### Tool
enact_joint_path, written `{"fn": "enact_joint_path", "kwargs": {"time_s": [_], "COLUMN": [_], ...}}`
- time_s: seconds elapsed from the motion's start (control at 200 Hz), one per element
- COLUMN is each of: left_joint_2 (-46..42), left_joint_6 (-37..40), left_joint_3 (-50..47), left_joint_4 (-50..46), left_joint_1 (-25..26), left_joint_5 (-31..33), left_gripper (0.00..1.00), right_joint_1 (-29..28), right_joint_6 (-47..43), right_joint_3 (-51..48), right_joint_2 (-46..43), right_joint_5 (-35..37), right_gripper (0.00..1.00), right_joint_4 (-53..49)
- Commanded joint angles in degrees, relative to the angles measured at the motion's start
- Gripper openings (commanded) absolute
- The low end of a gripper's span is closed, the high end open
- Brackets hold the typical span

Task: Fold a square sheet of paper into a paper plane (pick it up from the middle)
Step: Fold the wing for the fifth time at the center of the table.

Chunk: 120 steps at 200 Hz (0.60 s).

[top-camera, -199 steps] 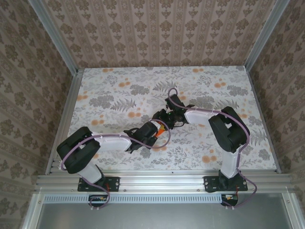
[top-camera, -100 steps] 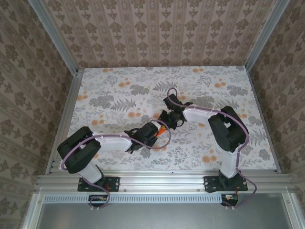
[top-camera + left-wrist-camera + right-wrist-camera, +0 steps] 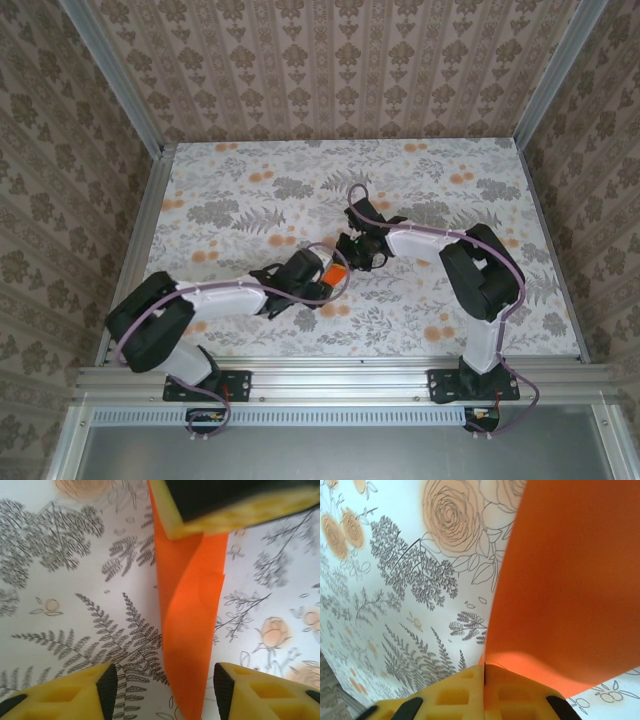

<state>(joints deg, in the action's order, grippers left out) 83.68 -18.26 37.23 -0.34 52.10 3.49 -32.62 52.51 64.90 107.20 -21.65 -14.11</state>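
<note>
We saw the two arms meet over the middle of the flower-printed counter (image 3: 230,190), with the folded orange paper (image 3: 335,274) held up between their tips, a little nearer the near edge than the far one.

The right gripper (image 3: 484,677) was closed. In its wrist view its two yellow fingertips met with no gap, and the edge of the paper was pinched in the seam between them. From there the paper rose as a broad orange face to the upper right, and the printed ferns and pale roses of the counter lay beyond it on the left.

The left gripper (image 3: 165,687) was open. In its wrist view one yellow finger (image 3: 107,690) stood to the left of the paper and the other to the right, each with bare counter showing between it and the orange. The paper hung there as a long narrow strip in overlapping layers, with a lengthwise fold line down it. Its upper end was clamped under the right gripper's yellow pads (image 3: 235,507) at the top of that view. We could not tell whether its lower end touched the counter.
</note>
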Motion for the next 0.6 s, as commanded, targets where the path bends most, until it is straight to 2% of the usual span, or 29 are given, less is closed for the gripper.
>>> {"fn": "enact_joint_path", "kwargs": {"time_s": [0.0, 0.12, 0.255, 0.48, 0.595], "left_joint_2": [-5.4, -7.5, -5.4, 3.4, 6.4], "left_joint_6": [-5.8, -12.8, -19.6, -25.0, -26.5], "left_joint_3": [-3.3, -7.1, -9.1, -8.9, -8.5], "left_joint_4": [3.4, 9.4, 14.7, 23.7, 27.4], "left_joint_1": [-4.0, -9.7, -13.5, -15.0, -15.0], "left_joint_5": [-11.3, -19.0, -24.2, -32.4, -34.3], "left_gripper": [0.63, 0.66, 0.63, 0.48, 0.46], "right_joint_1": [0.8, 1.3, 2.9, 5.2, 5.8], "right_joint_6": [-9.4, -16.5, -21.2, -23.2, -24.9], "right_joint_3": [-1.7, -2.8, -4.6, -6.9, -6.8], "right_joint_2": [-3.4, -3.9, -3.5, -3.6, -3.0], "right_joint_5": [-3.4, -6.4, -11.9, -18.7, -20.6], "right_gripper": [0.06, 0.06, 0.06, 0.06, 0.07], "right_joint_4": [2.1, 2.3, 3.9, 8.3, 8.4]}}
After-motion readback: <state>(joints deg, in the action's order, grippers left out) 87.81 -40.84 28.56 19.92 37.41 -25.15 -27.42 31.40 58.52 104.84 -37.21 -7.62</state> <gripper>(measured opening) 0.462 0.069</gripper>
